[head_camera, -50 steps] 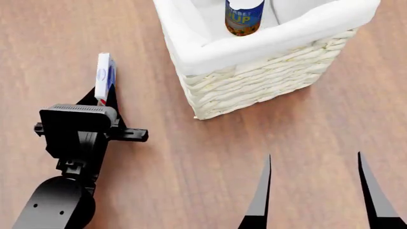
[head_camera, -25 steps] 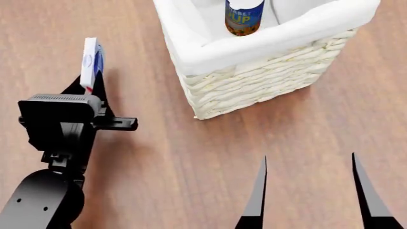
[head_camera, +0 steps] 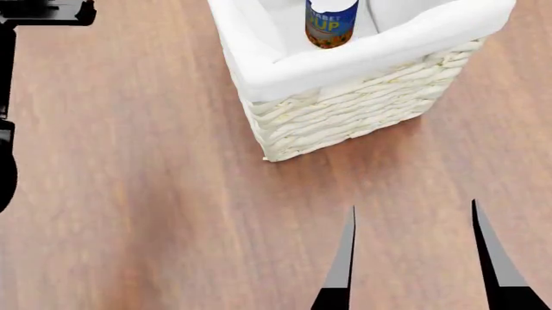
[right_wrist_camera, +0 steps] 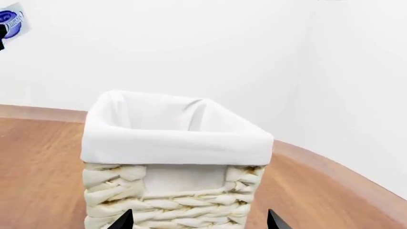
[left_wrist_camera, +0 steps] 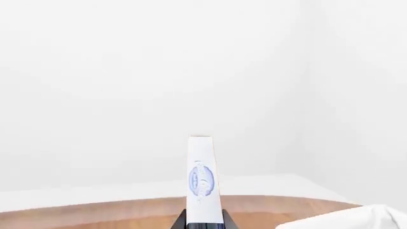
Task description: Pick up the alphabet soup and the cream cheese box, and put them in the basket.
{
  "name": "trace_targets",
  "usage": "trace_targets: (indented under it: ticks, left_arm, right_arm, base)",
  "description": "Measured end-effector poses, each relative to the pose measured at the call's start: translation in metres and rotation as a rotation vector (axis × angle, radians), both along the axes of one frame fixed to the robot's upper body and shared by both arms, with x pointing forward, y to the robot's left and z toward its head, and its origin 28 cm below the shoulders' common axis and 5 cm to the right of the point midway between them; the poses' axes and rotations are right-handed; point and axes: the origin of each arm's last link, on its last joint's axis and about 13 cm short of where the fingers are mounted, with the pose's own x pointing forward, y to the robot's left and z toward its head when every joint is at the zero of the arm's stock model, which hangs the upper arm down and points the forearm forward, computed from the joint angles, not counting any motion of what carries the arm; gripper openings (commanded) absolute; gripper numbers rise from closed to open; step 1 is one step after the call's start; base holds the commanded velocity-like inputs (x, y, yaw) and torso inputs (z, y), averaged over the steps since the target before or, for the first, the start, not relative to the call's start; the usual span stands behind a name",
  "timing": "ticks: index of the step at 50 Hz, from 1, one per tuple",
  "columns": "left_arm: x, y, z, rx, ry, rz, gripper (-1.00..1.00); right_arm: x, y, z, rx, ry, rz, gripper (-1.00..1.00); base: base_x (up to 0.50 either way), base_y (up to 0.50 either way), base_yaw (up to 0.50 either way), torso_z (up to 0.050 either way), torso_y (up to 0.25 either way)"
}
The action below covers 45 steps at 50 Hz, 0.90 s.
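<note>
- While the cream cheese box [left_wrist_camera: 203,180] is standing on edge between the tips of our left end effector [left_wrist_camera: 204,220], we are holding it lifted well clear of the counter [head_camera: 172,206]; the left wrist view shows the thin white box with its blue print clamped at its base.
- We are also catching the box at the far corner of the right wrist view, raised above the level of the basket [right_wrist_camera: 171,143] rim and off to one side of it.
- We are seeing the alphabet soup [head_camera: 331,23] already standing upright inside the basket, against the white liner, so that half of the task looks done.
- We are judging that what is left is carrying the box over the basket opening and letting it go inside.
- We are keeping our right end effector [head_camera: 414,258] spread wide and empty, its two dark fingers hovering over bare wood near the basket's front.
- We are seeing only a little of the left arm [head_camera: 9,97] in the head view, at the frame's edge.
</note>
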Motion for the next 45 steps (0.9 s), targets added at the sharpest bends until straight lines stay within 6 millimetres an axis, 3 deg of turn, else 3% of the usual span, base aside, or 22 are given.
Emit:
trace_targets:
  ticks: [13,23,30,45]
  left_arm:
    - [0.010,-0.004,0.069,0.089,-0.077,-0.054,-1.00]
    - [0.030,-0.015,0.099,0.249,0.056,-0.242,-1.00]
    - [0.039,-0.024,0.103,0.355,0.173,-0.393,-1.00]
    - [0.054,-0.034,0.089,0.460,0.380,-0.583,-1.00]
  right_arm:
    - [0.000,0.001,0.000,0.004,0.001,0.009,1.00]
    - [-0.001,0.001,-0.001,0.007,0.005,0.014,1.00]
    - [-0.001,0.001,-0.002,0.005,0.009,0.014,1.00]
    - [0.000,0.002,-0.003,0.003,0.018,0.015,1.00]
  base:
    - [0.00,0.00,0.00,0.000,0.000]
    - [0.00,0.00,0.00,0.000,0.000]
    - [0.00,0.00,0.00,0.000,0.000]
    - [0.00,0.00,0.00,0.000,0.000]
